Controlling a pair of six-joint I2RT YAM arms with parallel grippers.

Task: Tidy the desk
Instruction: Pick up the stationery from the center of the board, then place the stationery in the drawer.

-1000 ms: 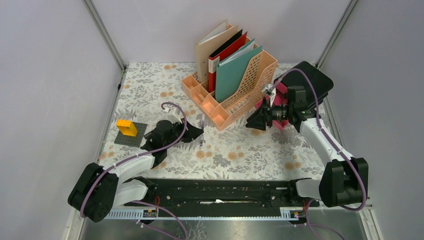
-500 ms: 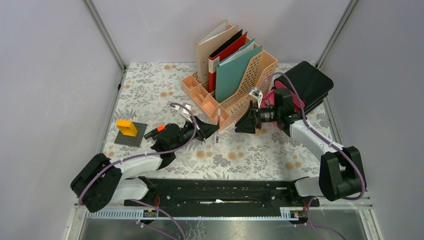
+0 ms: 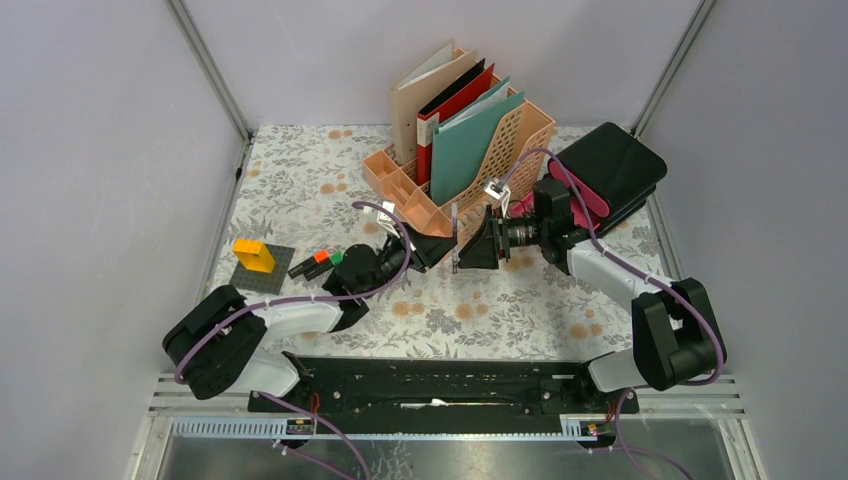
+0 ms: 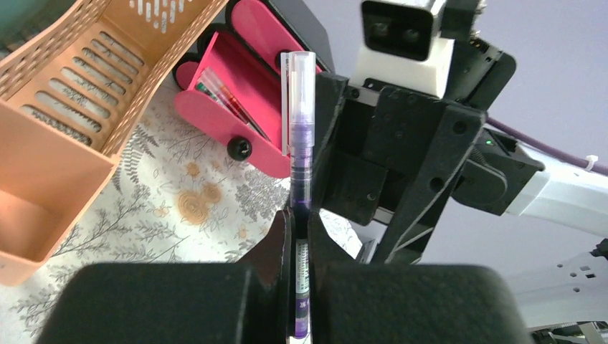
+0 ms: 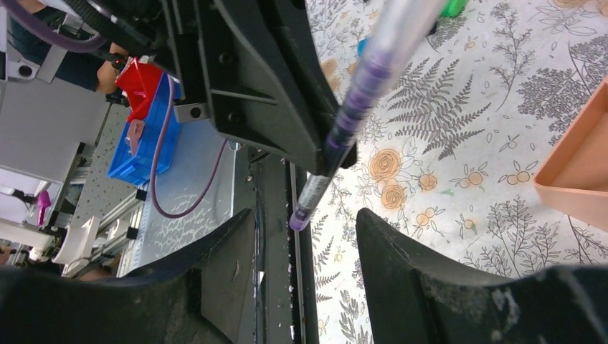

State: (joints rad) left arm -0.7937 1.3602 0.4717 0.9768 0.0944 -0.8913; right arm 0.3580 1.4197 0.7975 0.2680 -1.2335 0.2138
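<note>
As the two arms are closing in on each other in front of the peach file rack [image 3: 470, 190], we are seeing from above how much is changing within a second. The left gripper [image 3: 445, 247], then lower and well to the right of the grey plate [image 3: 262, 270] and its yellow block [image 3: 253, 254], is now standing at the rack's near corner. It is clamped on a pen [image 3: 454, 232] that it was already holding and that is now pointing upright. The right gripper [image 3: 472, 247], then next to the pink pencil case [image 3: 588, 195], is now facing the pen from the right, just beside it. The desk [image 3: 300, 180] is filling the floor between the grey walls, its whitish cloth of grey leaves and orange-brown flowers lying flat under rack, plate and case.

Through the left wrist camera we are looking along the pen [image 4: 300, 165], clear-capped and purple-barrelled, pinched tight in the left gripper [image 4: 300, 247]. The right gripper [image 4: 387, 165] is looming just behind it, over the flowered desk [image 4: 179, 208].

Through the right wrist camera we are finding the right gripper [image 5: 305, 233] spread wide, its fingers [image 5: 430, 287] flanking the lower end of the pen [image 5: 351, 107] without touching it. The left gripper [image 5: 265, 86] is holding the barrel above the desk [image 5: 459, 143].
</note>
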